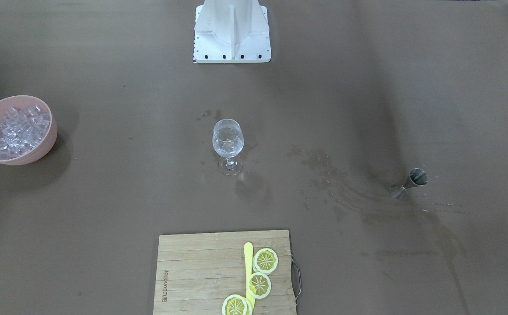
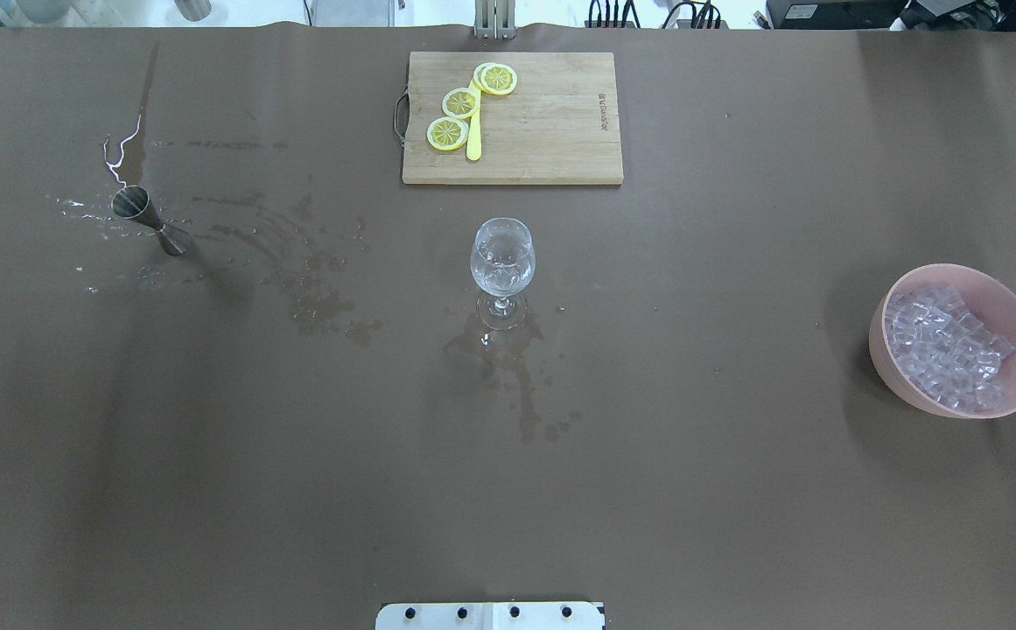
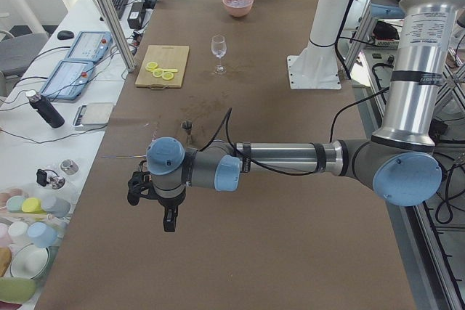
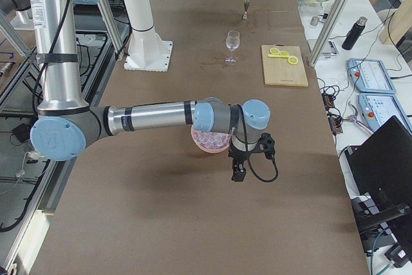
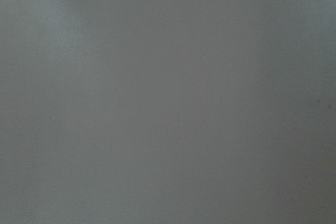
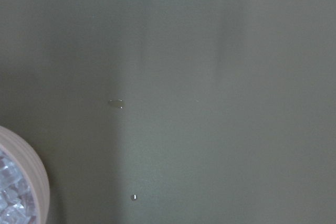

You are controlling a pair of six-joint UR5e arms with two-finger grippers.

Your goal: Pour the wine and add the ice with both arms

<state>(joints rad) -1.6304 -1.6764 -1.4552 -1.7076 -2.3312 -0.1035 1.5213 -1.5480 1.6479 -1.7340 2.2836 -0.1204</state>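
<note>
A clear wine glass (image 1: 228, 144) stands upright at the table's middle, also in the overhead view (image 2: 502, 262). The ice (image 2: 945, 350) fills a pink bowl (image 2: 888, 363) on the robot's right, also in the front view (image 1: 17, 129). A steel jigger (image 2: 150, 223) stands on the robot's left among wet stains. My left gripper (image 3: 168, 219) hangs over bare table beyond the jigger. My right gripper (image 4: 239, 173) hangs just beside the bowl (image 4: 209, 141). Each shows in a side view only, so I cannot tell if it is open or shut.
A wooden cutting board (image 2: 551, 131) with three lemon slices (image 2: 460, 102) and a yellow knife lies at the far side. The white base block (image 1: 232, 33) stands at the robot's edge. The right wrist view shows the bowl's rim (image 6: 31, 171) at lower left.
</note>
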